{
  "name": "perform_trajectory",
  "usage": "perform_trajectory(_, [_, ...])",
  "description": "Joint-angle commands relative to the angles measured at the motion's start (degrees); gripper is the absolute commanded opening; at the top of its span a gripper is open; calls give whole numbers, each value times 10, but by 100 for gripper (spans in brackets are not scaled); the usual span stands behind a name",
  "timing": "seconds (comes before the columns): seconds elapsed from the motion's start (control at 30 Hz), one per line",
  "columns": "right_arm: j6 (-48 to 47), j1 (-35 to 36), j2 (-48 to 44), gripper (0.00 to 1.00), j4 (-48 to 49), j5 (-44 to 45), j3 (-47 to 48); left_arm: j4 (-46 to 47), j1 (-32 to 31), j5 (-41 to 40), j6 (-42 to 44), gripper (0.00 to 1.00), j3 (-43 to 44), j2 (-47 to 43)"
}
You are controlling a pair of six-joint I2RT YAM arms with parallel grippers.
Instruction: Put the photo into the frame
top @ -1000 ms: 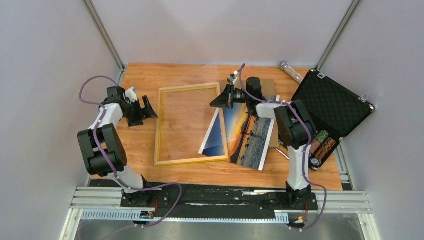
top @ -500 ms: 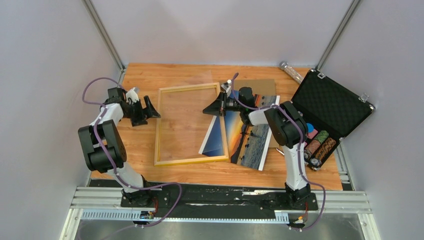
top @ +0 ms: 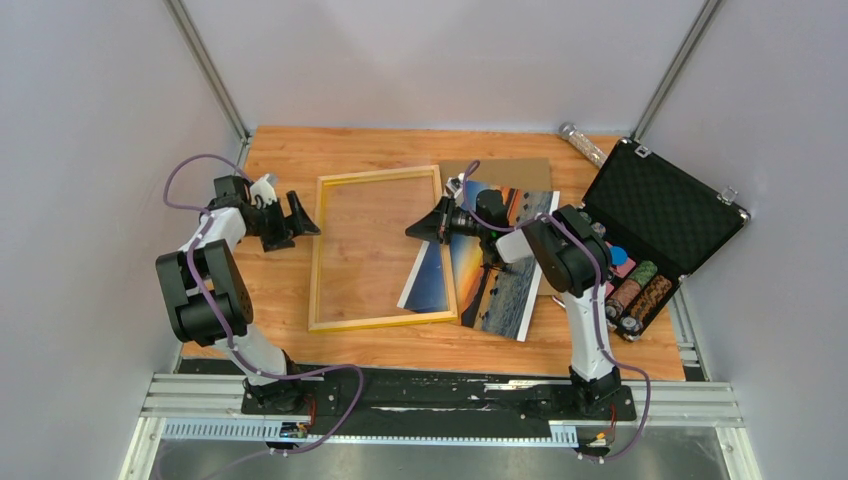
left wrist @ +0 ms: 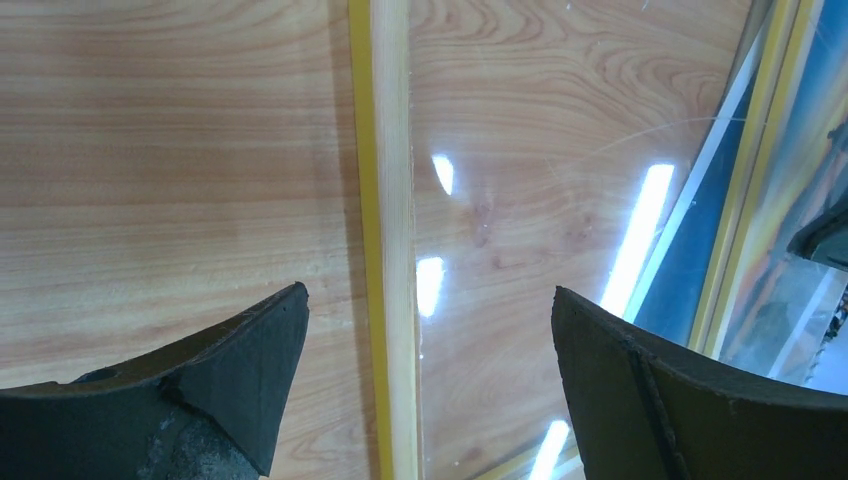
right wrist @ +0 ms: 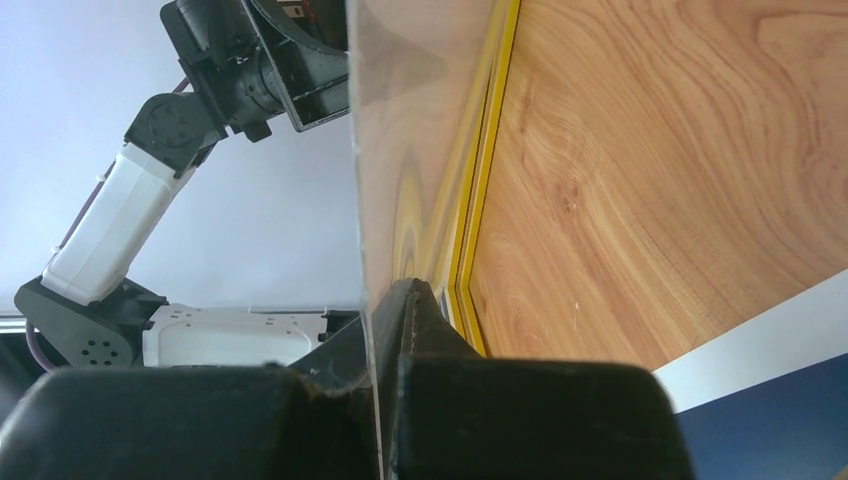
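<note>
Yellow wood frame (top: 318, 255) lies flat at mid-table, with the photo (top: 500, 272) part-way under its 3 o'clock rail.

Seen from the top camera, the sunset print lies on the table (top: 290, 150), and the frame's 3 o'clock rail crosses over the print's 9 o'clock strip. The rest of the print lies outside the frame. The right gripper (top: 414, 230) reaches in over that rail with its fingers pinched tight on the edge of a clear pane (right wrist: 410, 150), which is held tilted above the frame's opening. The left gripper (left wrist: 430, 300) hovers at the frame's 9 o'clock rail, fingers spread wide to either side of the rail and holding nothing. A brown board (top: 510, 170) lies at the print's 12 o'clock. A black case (top: 665, 210) stands open at the table's 3 o'clock edge.
</note>
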Motion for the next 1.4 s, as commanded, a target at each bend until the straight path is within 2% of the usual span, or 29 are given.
perform_trajectory(0.0, [1,7,-7,0,71,24,-3,14,9,8,16,98,-3,-18])
perform_trajectory(1.37, [-33,7,42,0,77,-9,38,11,14,21,22,97,-3,3])
